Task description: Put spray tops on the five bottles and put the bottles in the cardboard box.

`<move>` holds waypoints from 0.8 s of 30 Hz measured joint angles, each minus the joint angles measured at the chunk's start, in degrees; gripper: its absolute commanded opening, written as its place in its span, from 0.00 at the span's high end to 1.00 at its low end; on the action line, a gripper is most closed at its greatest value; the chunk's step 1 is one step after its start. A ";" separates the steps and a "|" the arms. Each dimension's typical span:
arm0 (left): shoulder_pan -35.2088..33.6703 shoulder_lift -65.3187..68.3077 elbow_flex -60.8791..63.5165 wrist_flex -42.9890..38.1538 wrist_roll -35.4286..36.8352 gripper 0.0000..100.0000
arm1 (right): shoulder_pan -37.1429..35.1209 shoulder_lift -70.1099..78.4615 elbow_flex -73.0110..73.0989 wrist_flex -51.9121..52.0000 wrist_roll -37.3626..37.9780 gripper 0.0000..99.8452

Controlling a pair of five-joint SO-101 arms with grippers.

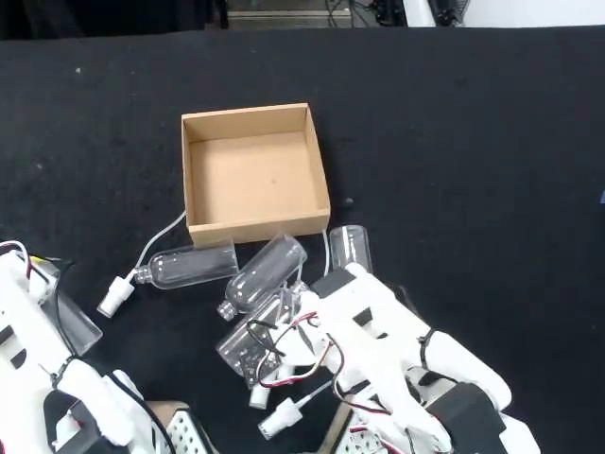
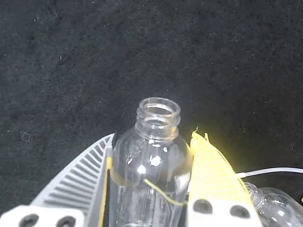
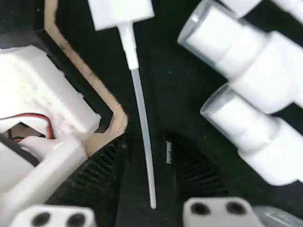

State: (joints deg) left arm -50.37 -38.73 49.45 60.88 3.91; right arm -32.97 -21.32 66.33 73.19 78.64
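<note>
The open cardboard box (image 1: 194, 180) sits mid-table. My left gripper (image 2: 150, 161) is shut on a clear bottle (image 2: 154, 142) with a bare open neck, at the table's near left (image 1: 68, 320). In front of the box lie a bottle with a loose spray top (image 1: 184, 267) beside it, an uncapped bottle (image 1: 267, 271) and another bottle (image 1: 351, 247). One more bottle (image 1: 248, 342) lies under the right arm (image 1: 378, 345). My right gripper (image 3: 149, 182) is open, its black fingers on either side of the thin tube of a white spray top (image 3: 124, 12). Loose spray tops (image 1: 282, 417) lie near the front edge.
Two more white spray tops (image 3: 236, 45) lie close beside the right gripper. A brown board edge (image 3: 90, 78) and white arm parts (image 3: 42, 118) stand on its other side. Black cloth covers the table, with room behind and right of the box.
</note>
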 measured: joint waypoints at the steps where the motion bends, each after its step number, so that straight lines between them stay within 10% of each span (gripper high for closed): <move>1: 0.00 0.00 0.00 0.00 0.00 0.97 | 0.00 0.00 0.00 -0.35 0.00 0.99; 15: 0.00 0.00 0.00 0.00 0.00 0.97 | -0.18 0.44 -4.84 6.42 -3.34 0.86; 24: 0.00 0.00 0.00 0.00 0.00 0.97 | -0.18 0.44 -2.37 2.55 -3.69 0.99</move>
State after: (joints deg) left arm -50.37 -38.73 49.45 60.88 3.91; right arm -33.14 -20.88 63.96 75.74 74.95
